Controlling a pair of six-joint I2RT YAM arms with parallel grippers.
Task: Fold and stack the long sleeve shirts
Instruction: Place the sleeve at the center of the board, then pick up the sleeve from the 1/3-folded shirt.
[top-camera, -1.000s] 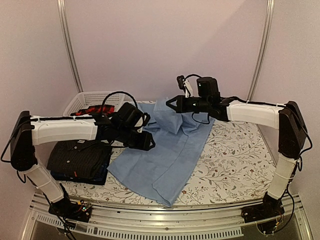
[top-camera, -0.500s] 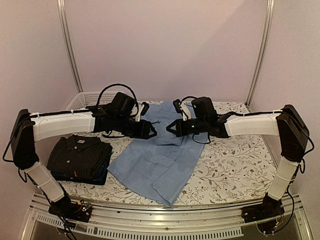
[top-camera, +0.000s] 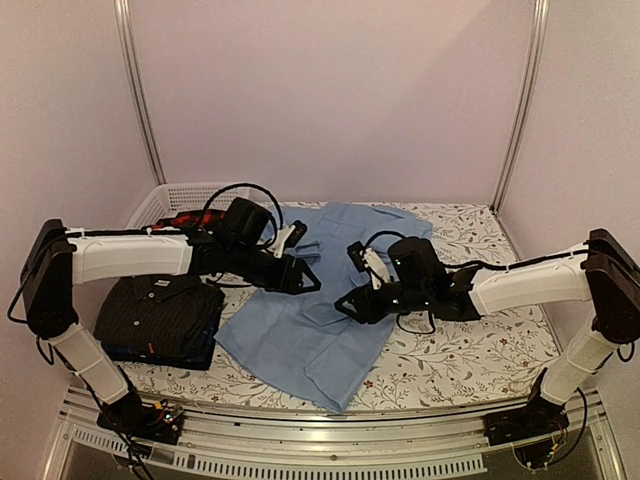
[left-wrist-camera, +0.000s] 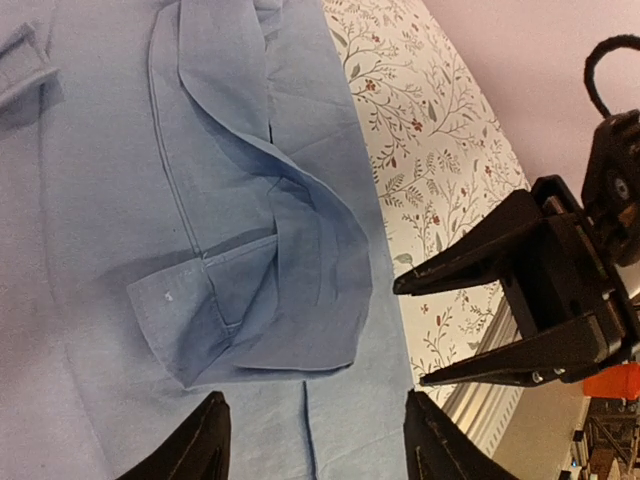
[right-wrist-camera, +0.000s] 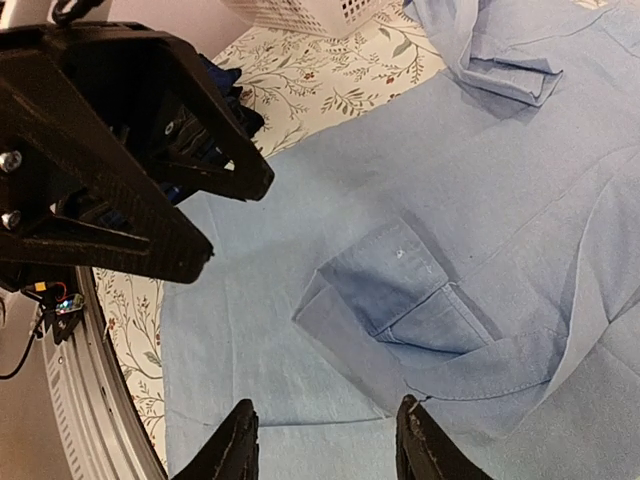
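Left gripper (top-camera: 308, 284) hovers with jaws apart and empty just above the light blue shirt (top-camera: 300, 345). Its tips face the right gripper (top-camera: 345, 306), which is likewise parted and holds nothing. Below and between them lies a folded-over sleeve cuff (left-wrist-camera: 240, 310). Back along the left arm, the black pinstriped shirt (top-camera: 160, 310) sits folded on the navy shirt (top-camera: 205, 351).

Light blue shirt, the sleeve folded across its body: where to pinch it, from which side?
Take the buttoned cuff of the light blue shirt: doubled, stiffer cloth, lying flat on top of the body with its end edge exposed. Come from above, jaws straddling that edge. The open left gripper hovers close by it.
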